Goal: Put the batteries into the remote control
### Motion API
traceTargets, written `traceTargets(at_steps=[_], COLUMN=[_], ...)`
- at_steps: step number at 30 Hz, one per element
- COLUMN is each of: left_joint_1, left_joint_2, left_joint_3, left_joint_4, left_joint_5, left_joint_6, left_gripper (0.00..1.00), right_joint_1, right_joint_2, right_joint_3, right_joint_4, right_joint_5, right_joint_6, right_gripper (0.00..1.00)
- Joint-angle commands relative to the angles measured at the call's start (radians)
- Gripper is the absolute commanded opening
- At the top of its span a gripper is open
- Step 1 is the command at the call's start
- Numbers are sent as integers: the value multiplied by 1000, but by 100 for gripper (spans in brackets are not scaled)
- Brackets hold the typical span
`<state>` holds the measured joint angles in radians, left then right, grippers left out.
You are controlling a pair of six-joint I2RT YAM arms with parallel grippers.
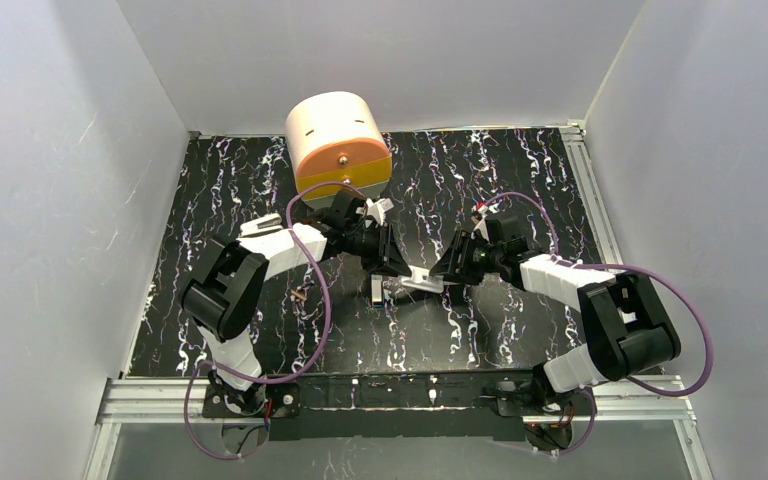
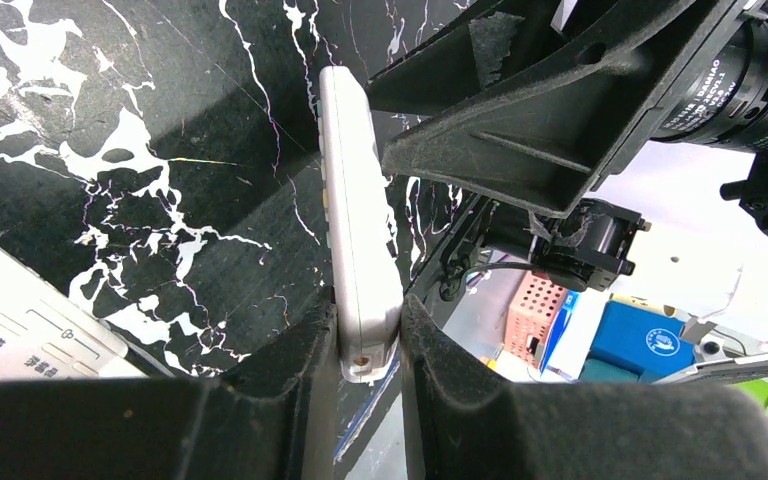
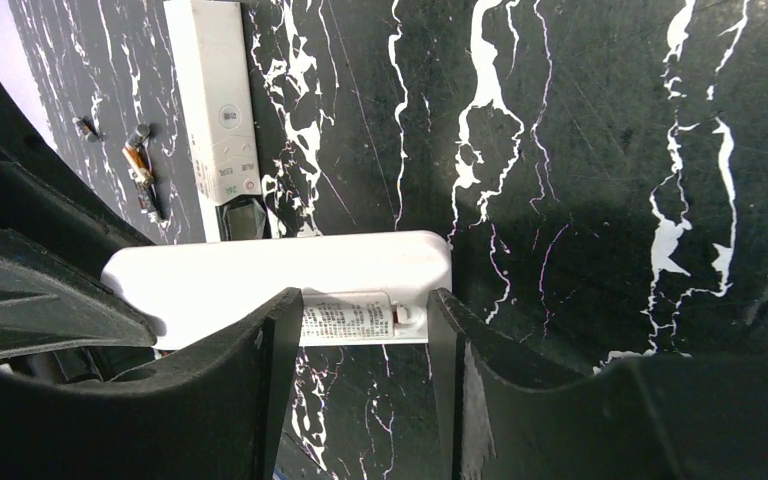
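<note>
My left gripper [image 2: 368, 345] is shut on one end of the white remote control [image 2: 355, 220] and holds it on its edge above the black marbled table. In the right wrist view the remote control [image 3: 280, 275] lies crosswise just beyond my right gripper [image 3: 365, 320]. That gripper is open, its fingertips either side of a recess in the remote's edge where a pale printed strip shows. Whether that strip is a battery I cannot tell. About four small brownish and dark batteries [image 3: 140, 165] lie loose on the table to the left and appear as a speck [image 1: 300, 295] from above.
A longer narrow white bar [image 3: 215, 100] with buttons lies on the table beyond the remote, a small grey piece [image 3: 245, 218] at its near end. A white and orange drum [image 1: 338, 145] stands at the back. White walls enclose the table on three sides.
</note>
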<state>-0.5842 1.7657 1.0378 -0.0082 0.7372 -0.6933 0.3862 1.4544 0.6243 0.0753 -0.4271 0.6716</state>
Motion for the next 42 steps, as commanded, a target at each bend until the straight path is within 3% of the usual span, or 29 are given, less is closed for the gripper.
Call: traceTargets(at_steps=[1,8,21,26,35,42], left_joint_1=[-6,-6,-6,-8,-41,-66], left_joint_2=[12,9,15,21,38,64], left_joint_3=[-36,-58,-76,-82,-72,-3], left_joint_4=[-62,-46,-27,-21,-45,-147], left_joint_5=[-79,-103,-108,-99,-148,-202], left_joint_6=[8,-7,-18,-20,-13,23], left_gripper=[0,0,0,0,0,0], right_joint_1=[1,8,19,20,21,21], right_joint_2=[7,-2,11,16,-28,-28], right_joint_3=[-22,-29,-33,-57,-126,-117], right_joint_4=[39,61,44,171,575,590], right_joint_5=[-28,-58,-42,-116,-296,-277], right_joint_6=[11,60,63,122,366,412], right_gripper=[57,42,40,40,40,40])
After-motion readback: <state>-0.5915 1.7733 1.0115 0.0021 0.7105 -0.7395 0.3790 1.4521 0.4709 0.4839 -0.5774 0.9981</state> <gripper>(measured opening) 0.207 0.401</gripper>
